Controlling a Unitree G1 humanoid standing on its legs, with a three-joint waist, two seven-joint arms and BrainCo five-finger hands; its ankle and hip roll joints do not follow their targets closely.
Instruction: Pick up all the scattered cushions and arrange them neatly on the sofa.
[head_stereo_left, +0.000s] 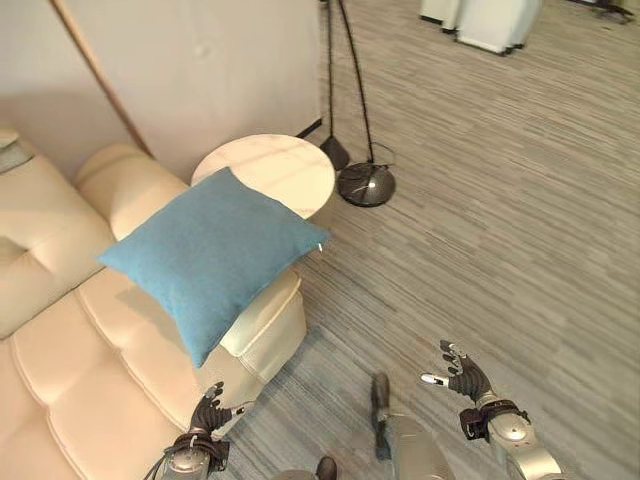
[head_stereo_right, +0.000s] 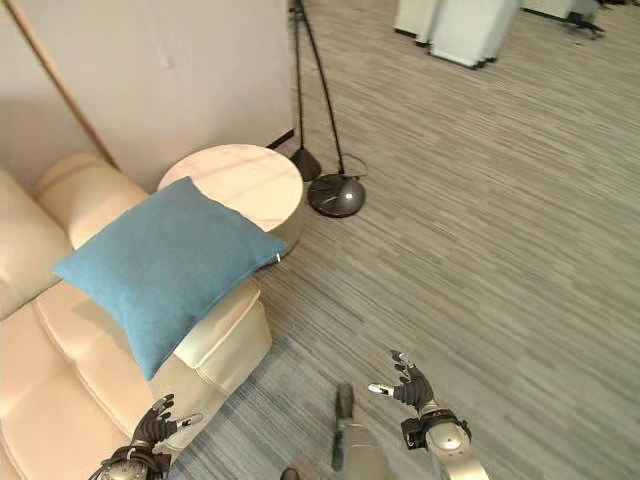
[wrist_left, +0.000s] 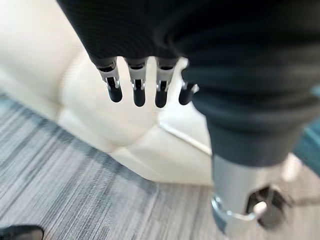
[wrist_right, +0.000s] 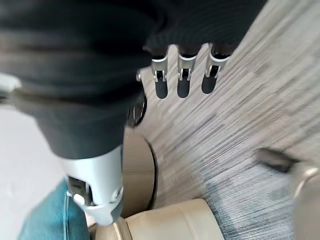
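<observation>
I see the cream sofa (head_stereo_left: 70, 370) along my left, its armrest nearest the round side table (head_stereo_left: 275, 170); the blue cushion (head_stereo_left: 210, 258) lies tilted over that armrest, one corner hanging past the edge toward the table, so I judge it set down but not yet neat; a floor lamp base (head_stereo_left: 366, 185) stands just beyond the table; my left hand (head_stereo_left: 205, 415) hangs low by the sofa's front edge, fingers relaxed and holding nothing; my right hand (head_stereo_left: 462, 377) hovers over the floor, fingers spread, empty, well apart from the cushion.
</observation>
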